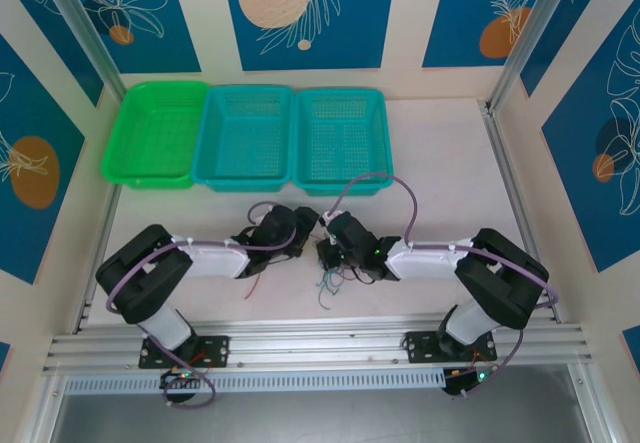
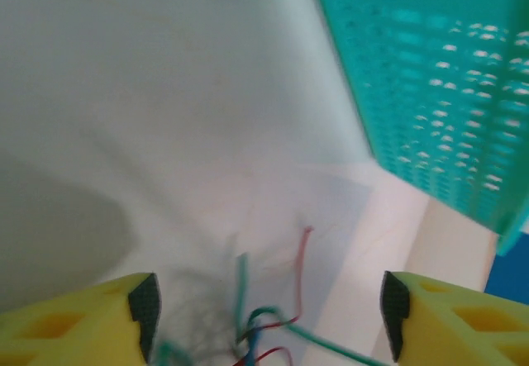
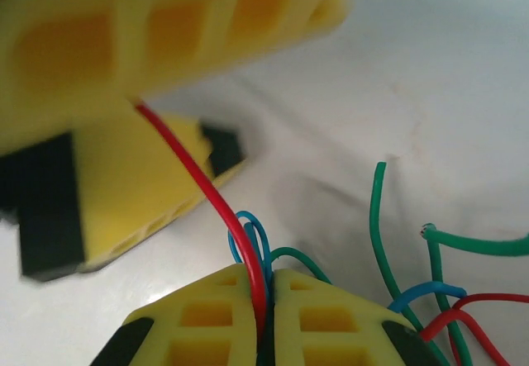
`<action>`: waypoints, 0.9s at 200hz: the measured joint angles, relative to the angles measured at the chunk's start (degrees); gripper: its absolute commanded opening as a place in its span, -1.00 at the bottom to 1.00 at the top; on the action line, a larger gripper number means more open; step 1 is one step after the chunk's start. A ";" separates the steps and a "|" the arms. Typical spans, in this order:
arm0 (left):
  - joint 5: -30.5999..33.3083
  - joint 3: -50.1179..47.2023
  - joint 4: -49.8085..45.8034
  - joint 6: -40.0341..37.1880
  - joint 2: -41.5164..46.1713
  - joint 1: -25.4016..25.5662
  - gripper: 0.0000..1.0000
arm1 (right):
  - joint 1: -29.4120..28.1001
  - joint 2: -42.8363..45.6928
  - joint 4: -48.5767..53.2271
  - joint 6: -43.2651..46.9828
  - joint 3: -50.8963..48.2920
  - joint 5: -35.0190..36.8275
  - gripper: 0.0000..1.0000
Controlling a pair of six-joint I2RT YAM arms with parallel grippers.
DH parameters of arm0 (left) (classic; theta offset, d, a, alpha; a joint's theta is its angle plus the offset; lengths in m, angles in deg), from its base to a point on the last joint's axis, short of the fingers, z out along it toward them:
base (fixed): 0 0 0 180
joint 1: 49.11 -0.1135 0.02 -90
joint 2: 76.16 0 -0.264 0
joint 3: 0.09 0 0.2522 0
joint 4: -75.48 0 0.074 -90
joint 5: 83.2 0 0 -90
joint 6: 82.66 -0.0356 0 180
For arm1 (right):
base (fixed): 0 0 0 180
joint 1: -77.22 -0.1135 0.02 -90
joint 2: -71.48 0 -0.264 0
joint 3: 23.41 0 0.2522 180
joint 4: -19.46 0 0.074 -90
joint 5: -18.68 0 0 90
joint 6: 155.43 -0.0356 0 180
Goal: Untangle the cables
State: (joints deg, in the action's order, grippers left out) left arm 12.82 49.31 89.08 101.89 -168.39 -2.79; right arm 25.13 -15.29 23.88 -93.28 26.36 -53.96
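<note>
The cables [image 1: 325,281] are a small knot of thin red, green and blue wires on the white table between the two wrists. My right gripper [image 3: 266,287] is shut on a red wire [image 3: 202,176] and a blue loop [image 3: 252,230]; green wires [image 3: 376,217] trail loose to its right. The left gripper's yellow fingers [image 3: 140,35] hang just above and to the left of it, and the red wire runs up toward them. In the left wrist view the left gripper [image 2: 269,304] stands open, its pads wide apart, with the tangled wires [image 2: 256,325] between them, touching neither pad. The two grippers [image 1: 300,228] [image 1: 330,253] nearly meet.
A green basket [image 1: 155,133] and two teal baskets [image 1: 245,135] [image 1: 340,138] line the back of the table; one teal basket wall [image 2: 438,93] looms close in front of the left wrist. A loose thin red wire [image 1: 256,285] lies under the left forearm. An aluminium rail [image 1: 320,348] borders the near edge.
</note>
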 measured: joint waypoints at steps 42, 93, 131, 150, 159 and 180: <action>2.34 -0.59 -0.26 -1.05 2.32 0.00 -1.00 | -1.09 -0.04 -0.28 -1.70 -0.26 2.16 -0.37; 4.87 -1.60 -11.50 -11.13 17.20 -1.73 -1.00 | 0.35 -1.68 1.44 -7.93 -0.17 5.60 -0.30; 7.37 -2.38 -18.56 -15.89 31.50 -7.58 -1.00 | 5.95 -1.90 3.98 -12.26 -1.33 6.58 -0.45; 7.45 -3.65 -21.53 -17.18 36.06 -10.80 -1.00 | 8.09 -1.18 2.71 -13.57 -2.58 5.75 -0.47; 7.39 -4.02 -23.04 -17.64 37.18 -11.87 -1.00 | 8.70 -0.63 2.49 -14.08 -3.32 5.77 -0.46; 6.64 -4.02 -26.67 -20.26 38.86 -14.75 -1.00 | 10.01 0.74 2.97 -14.80 -4.33 5.84 -0.42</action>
State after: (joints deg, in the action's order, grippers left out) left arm 19.47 45.28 62.41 81.62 -129.53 -17.54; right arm 35.14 -14.54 26.85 -108.08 22.03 -48.12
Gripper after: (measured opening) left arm 0.068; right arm 0.285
